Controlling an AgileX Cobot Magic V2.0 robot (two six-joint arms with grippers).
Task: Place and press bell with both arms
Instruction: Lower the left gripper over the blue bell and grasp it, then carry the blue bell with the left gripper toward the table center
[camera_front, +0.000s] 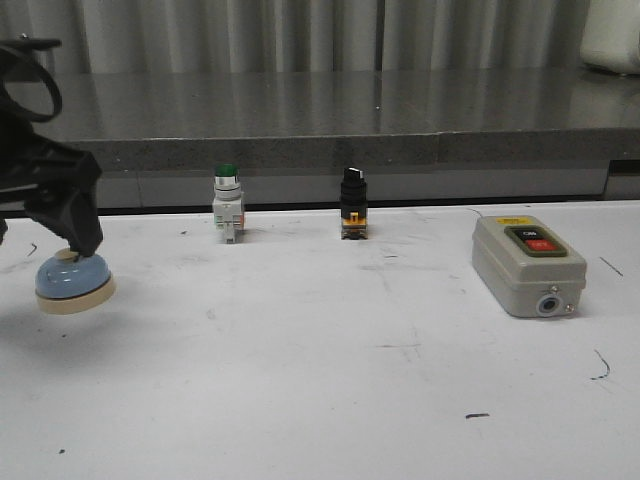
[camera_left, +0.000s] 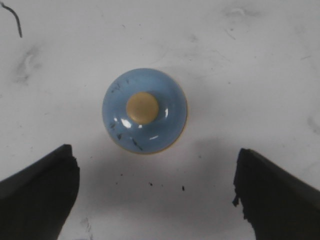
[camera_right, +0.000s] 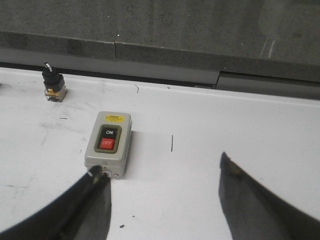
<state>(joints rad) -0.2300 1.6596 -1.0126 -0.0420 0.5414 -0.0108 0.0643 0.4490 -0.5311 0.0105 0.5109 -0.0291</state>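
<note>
The bell (camera_front: 75, 281), a light-blue dome with a cream base and cream button, stands on the white table (camera_front: 330, 370) at the far left. My left gripper (camera_front: 76, 243) hangs just above it. In the left wrist view the bell (camera_left: 144, 110) lies ahead of the left gripper (camera_left: 155, 162), whose jaws are wide open and hold nothing. My right gripper (camera_right: 160, 165) is open and empty above the table, near the grey switch box. The right arm is out of the front view.
A green-capped push button (camera_front: 227, 203) and a black selector switch (camera_front: 353, 203) stand at the table's back. The grey switch box (camera_front: 527, 265) with ON/OFF buttons lies at the right, also in the right wrist view (camera_right: 108, 144). A raised grey ledge (camera_front: 330, 120) runs behind.
</note>
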